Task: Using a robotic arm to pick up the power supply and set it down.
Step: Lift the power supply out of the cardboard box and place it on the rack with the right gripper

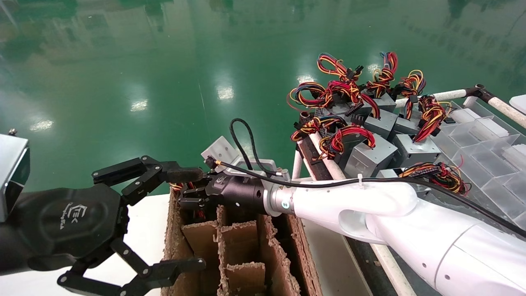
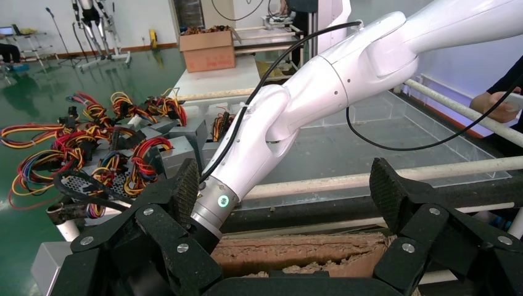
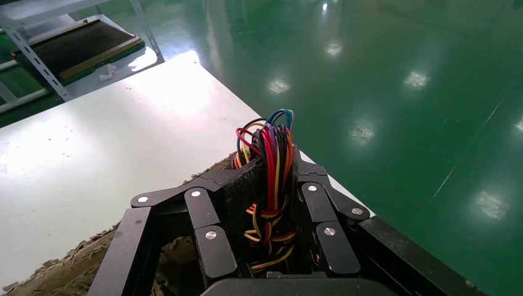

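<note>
My right gripper (image 1: 190,196) (image 3: 271,161) reaches left over the far end of a brown cardboard divider box (image 1: 242,246). It is shut on the power supply's bundle of red, yellow, orange and black wires (image 3: 269,154), which stands up between the fingers. A little of that bundle (image 1: 177,187) shows at the box's far corner. The power supply's grey body is hidden below the gripper, inside the box. The white robotic arm (image 1: 370,205) (image 2: 308,98) crosses the box's right wall. My left gripper (image 1: 199,218) (image 2: 285,185) hangs wide open at the box's left side, holding nothing.
A heap of grey power supplies with coloured wire bundles (image 1: 370,152) (image 2: 179,148) lies on the rack at the right. Beside it is a clear plastic compartment tray (image 1: 485,156). The box stands on a white table (image 1: 139,230) (image 3: 92,142). Green floor lies beyond.
</note>
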Robot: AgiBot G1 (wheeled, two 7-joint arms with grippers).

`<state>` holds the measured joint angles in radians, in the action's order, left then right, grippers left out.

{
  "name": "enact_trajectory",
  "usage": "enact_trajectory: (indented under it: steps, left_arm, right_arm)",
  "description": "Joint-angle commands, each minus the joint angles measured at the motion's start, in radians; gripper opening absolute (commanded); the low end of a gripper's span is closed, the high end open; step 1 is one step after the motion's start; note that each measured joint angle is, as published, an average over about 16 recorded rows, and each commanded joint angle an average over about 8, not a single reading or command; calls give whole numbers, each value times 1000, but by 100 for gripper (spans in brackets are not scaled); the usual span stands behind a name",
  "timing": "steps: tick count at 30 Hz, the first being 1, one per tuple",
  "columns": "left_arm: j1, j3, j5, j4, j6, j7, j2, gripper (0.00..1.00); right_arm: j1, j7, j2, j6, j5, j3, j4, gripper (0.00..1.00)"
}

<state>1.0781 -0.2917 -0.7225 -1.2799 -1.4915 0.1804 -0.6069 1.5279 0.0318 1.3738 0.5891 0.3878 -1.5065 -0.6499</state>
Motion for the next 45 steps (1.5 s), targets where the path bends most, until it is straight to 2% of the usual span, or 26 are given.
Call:
enact_trajectory:
  steps: [1, 20, 31, 39, 45]
  left_arm:
    - [0, 0, 0, 0, 0, 0, 0, 100]
    - [0, -1, 1, 0, 1, -1, 1, 100]
    - [0, -2, 1, 0, 1, -1, 1, 100]
    - [1, -2, 2, 0, 1, -1, 1, 100]
    - [1, -3, 2, 0, 1, -1, 1, 100]
  right_arm:
    - [-1, 5, 0, -3, -3, -1, 1, 0]
    - [7, 64, 0, -25, -83, 31, 5, 0]
    - [26, 118, -2, -14, -126, 50, 11, 0]
    - [54, 170, -8, 25, -165, 77, 20, 0]
    - [88, 223, -21, 108, -195, 111, 48, 0]
